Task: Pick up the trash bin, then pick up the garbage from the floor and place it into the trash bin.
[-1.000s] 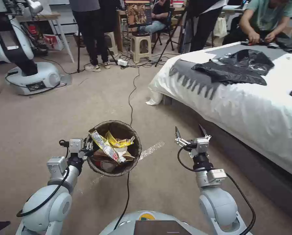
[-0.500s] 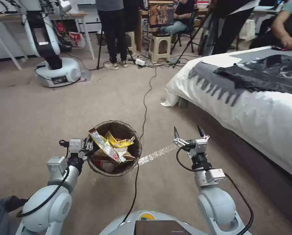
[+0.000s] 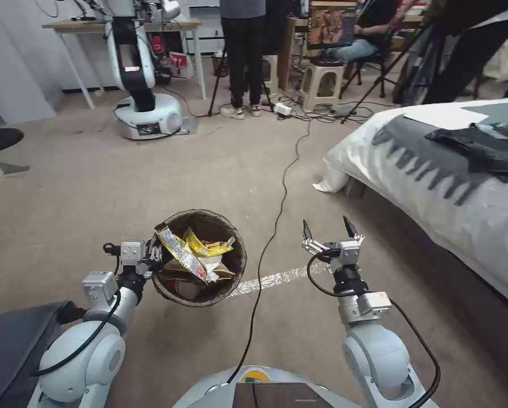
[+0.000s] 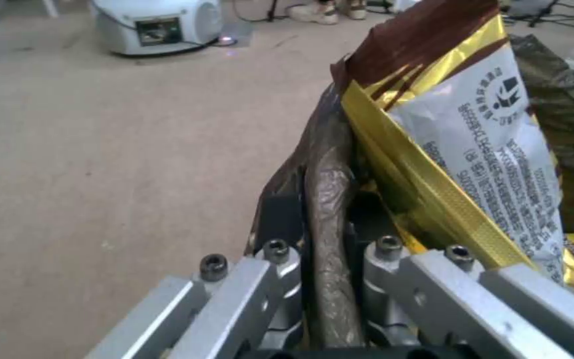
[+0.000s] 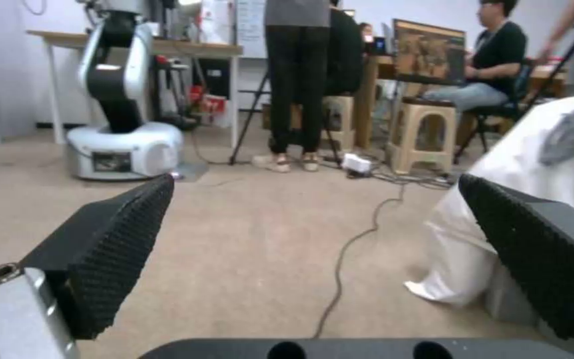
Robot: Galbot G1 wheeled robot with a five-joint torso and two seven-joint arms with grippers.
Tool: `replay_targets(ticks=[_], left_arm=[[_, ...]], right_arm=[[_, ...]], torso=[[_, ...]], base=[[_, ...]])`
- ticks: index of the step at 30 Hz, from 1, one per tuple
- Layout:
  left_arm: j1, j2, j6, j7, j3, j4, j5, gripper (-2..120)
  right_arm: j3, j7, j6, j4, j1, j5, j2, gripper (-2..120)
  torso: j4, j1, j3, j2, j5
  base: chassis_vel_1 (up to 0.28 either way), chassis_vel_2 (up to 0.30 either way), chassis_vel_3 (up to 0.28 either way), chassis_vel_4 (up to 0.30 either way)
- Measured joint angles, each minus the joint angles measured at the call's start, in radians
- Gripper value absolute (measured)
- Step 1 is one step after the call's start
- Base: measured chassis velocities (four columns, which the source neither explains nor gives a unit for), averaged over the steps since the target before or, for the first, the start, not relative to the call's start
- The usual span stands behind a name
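Hanging clear of the carpet, the bin sits low in the head view, left of centre, held out in front of the left arm. Its brown liner is folded over the rim, and garbage fills it to the top: a long wrapper with a yellow edge and white printed face leans across the opening, with yellow snack wrappers and brown paper under it. The left gripper is clenched on the bin's near-left rim; in the left wrist view its fingers pinch the liner-covered rim between them, one outside the wall and one inside, with the wrapper rising just beside them.

The right gripper is held out above the floor to the right of the bin, well apart from it, its black ridged pads spread wide with nothing between them.

A black cable runs along the carpet between the two arms, crossing a strip of pale tape. A bed with a white cover lies to the right. Another robot stands beside a table at the far left.
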Motion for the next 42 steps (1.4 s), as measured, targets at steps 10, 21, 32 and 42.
replay_targets(ticks=[10, 21, 32, 42], left_arm=[[-0.006, 0.001, -0.002, 0.001, 0.003, 0.008, -0.001, 5], [-0.012, 0.001, -0.009, 0.001, 0.008, 0.017, -0.002, 5], [-0.013, 0.012, -0.012, 0.005, 0.01, 0.022, -0.002, 5], [-0.005, 0.047, 0.082, -0.017, 0.015, 0.001, -0.046, 5]], right_arm=[[0.003, 0.009, -0.006, -0.003, 0.009, 0.005, -0.003, 100], [0.006, 0.027, -0.021, 0.003, 0.017, 0.018, -0.015, 100], [0.006, 0.029, -0.03, 0.002, 0.024, 0.018, -0.019, 100], [0.004, 0.03, -0.031, -0.002, 0.025, 0.019, -0.018, 100]], torso=[[0.0, 0.0, 0.0, 0.0, 0.0], [0.0004, 0.0, 0.0, 0.0, 0.0], [0.0, 0.0, 0.0, 0.0, 0.0], [0.0, 0.0, 0.0, 0.0, 0.0]], base=[[0.079, 0.088, 0.089, 0.085], [0.084, 0.082, 0.086, 0.074], [0.0, 0.002, 0.003, 0.005], [0.0, 0.0, 0.0, 0.0]])
